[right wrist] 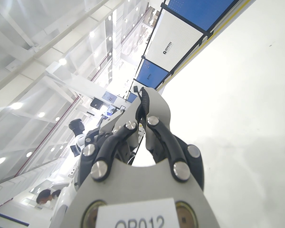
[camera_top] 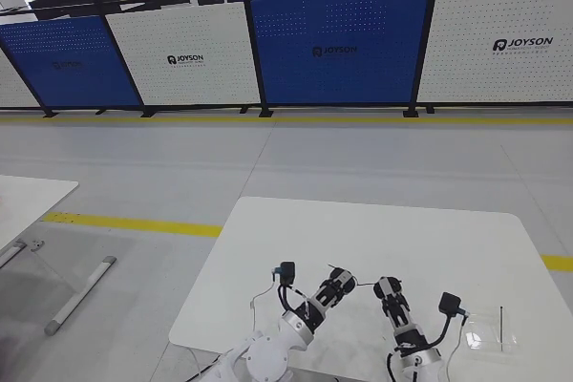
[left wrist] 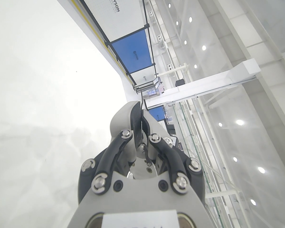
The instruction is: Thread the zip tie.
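1. At the far left of the top view stands a second white table. It is well apart from the work table, with grey floor and a yellow floor line between them.
2. The work table is white with rounded corners. Both arms are over its near edge.
3. The left gripper sits above the table, left of centre and pointing away from the robot. In its wrist view the left gripper has its two dark pads pressed together on a thin black strip, the zip tie. A short, narrow end pokes out past the fingertips.
4. In the top view a fine dark line, the zip tie, runs across the small gap between the two grippers, held off the table surface (it is too thin here to tell whether the tail has entered the head).
5. The right gripper is just beside the left one, near it but not touching. In its wrist view the right gripper is likewise closed tight. The pads pinch the black zip tie, and its squarish head end sticks out beyond the tips.
6. Further right, near the table's near right corner, lies a clear bag flat on the surface.
7. A slim black strip lies over the right part of the bag, well apart from both grippers.
8. Blue and white perforated panels line the far side of the floor.
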Tool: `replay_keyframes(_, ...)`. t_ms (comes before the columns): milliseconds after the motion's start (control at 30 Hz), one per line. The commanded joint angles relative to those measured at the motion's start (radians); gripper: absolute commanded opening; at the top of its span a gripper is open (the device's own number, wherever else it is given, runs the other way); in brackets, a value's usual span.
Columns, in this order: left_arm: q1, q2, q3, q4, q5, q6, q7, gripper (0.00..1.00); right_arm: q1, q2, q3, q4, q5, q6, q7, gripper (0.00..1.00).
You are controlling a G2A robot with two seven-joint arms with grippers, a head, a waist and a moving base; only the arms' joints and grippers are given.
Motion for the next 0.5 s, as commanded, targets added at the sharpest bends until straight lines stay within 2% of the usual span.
replay_keyframes(0,0.000,0.000,-0.001,0.001,0.012,0.001,0.008,0.00,-0.004,0.000,0.005,-0.004,0.000,-0.004,-0.006,0.00)
replay_keyframes(200,-0.002,-0.003,0.003,0.008,0.041,0.004,0.029,0.00,-0.011,-0.002,0.013,-0.012,-0.003,-0.001,-0.007,0.00)
replay_keyframes(333,-0.005,-0.004,0.009,0.014,0.052,0.017,0.016,0.18,-0.012,-0.004,0.015,-0.016,-0.009,0.006,-0.003,0.00)
replay_keyframes(400,-0.007,-0.005,0.007,0.014,0.052,0.019,0.015,0.24,-0.013,-0.004,0.016,-0.017,-0.011,0.009,-0.001,0.00)
replay_keyframes(467,-0.007,-0.005,0.007,0.015,0.054,0.020,0.016,0.25,-0.012,-0.005,0.016,-0.017,-0.012,0.011,0.001,0.00)
